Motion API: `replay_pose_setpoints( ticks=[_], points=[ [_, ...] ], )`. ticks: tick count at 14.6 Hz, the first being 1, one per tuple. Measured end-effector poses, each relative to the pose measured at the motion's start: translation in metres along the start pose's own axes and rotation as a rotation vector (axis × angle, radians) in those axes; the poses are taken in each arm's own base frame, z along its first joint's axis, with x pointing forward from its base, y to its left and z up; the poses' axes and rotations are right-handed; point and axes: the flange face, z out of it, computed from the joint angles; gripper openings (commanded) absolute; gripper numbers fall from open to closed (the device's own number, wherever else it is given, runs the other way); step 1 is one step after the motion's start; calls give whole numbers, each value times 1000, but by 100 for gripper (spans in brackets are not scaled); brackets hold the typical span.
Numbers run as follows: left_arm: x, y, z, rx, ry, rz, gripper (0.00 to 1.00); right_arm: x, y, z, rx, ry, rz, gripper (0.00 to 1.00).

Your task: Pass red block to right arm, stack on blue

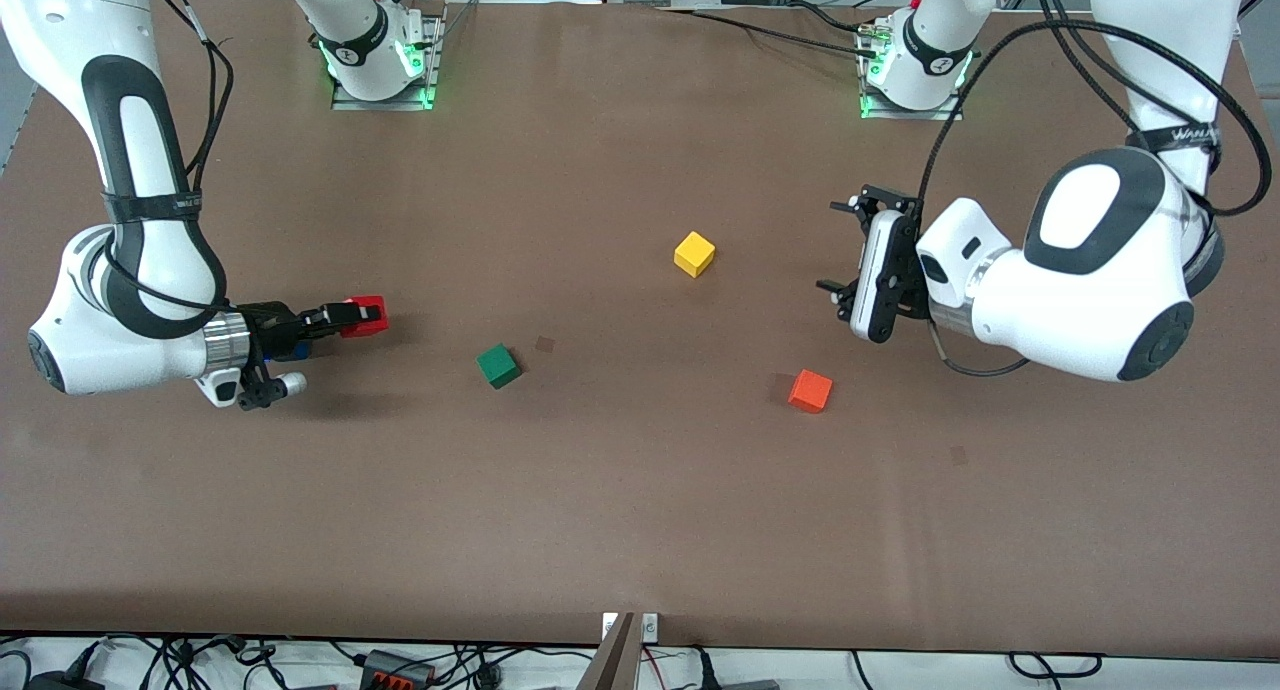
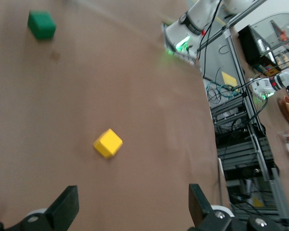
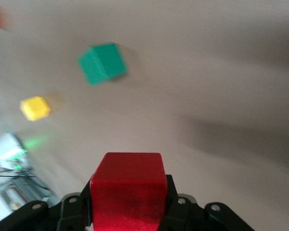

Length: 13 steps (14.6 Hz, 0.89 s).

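Observation:
My right gripper (image 1: pixel 345 316) is shut on the red block (image 1: pixel 368 315) and holds it well above the table at the right arm's end. In the right wrist view the red block (image 3: pixel 127 183) sits between the black fingers (image 3: pixel 77 207). A sliver of the blue cube (image 1: pixel 290 352) shows under the right gripper's body; the rest is hidden. My left gripper (image 1: pixel 835 247) is open and empty, in the air at the left arm's end. Its fingers (image 2: pixel 65 209) stand wide apart in the left wrist view.
A green cube (image 1: pixel 497 365) lies near the table's middle, a yellow cube (image 1: pixel 694 253) farther from the camera, and an orange cube (image 1: pixel 810 390) below the left gripper. The green cube (image 3: pixel 102 63) and yellow cube (image 2: pixel 108 143) show in the wrist views.

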Motion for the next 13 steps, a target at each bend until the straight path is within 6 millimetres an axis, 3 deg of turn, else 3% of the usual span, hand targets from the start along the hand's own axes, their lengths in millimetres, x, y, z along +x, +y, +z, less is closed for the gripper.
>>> replay_pose_setpoints(
  ticks=[2,5,8,10,13],
  points=[
    [0,17,-2,28,-95,-178,100,-11,21,-18,-119,-12,13,0],
    [6,46,-17,190,-200,-499,100,-30,36,-40,-328,15,17,0],
    [8,80,-39,386,-217,-763,100,-47,49,-30,-452,54,31,0],
    [-12,85,-53,568,-225,-851,100,-56,55,-22,-510,72,49,0],
    [-72,82,-77,716,-112,-1072,100,-63,58,-17,-547,130,62,0]
  ],
)
